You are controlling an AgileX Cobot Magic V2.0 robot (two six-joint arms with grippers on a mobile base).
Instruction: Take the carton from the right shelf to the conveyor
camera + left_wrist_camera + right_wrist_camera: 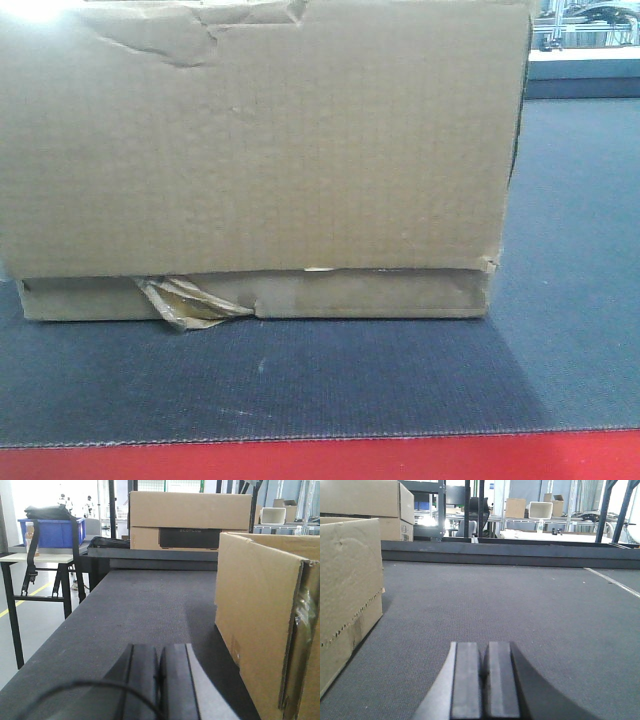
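Carton fills most of the front view, sitting on the dark grey belt with its long brown side facing the camera. Its top edge is crumpled near the left, and a torn strip of tape hangs out from under the bottom flap, left of centre. A red edge runs along the bottom of that view, in front of the belt.

In the left wrist view, a blue bin sits on a small table at far left, with a black strap hanging down beside it. Further right, at the far end of the belt, two more boxes are stacked. The left claw lies low over the belt at the bottom of the frame, its two black pads pressed together with nothing between them. The carton stands just to its right, apart from the pads, with one open end flap showing.

In the right wrist view the carton is at the left edge, resting on the belt. The right claw sits low at the bottom centre, pads closed against each other and holding nothing, apart from the carton. Beyond it a dark rail crosses the far end of the belt, with shelving and boxes behind.
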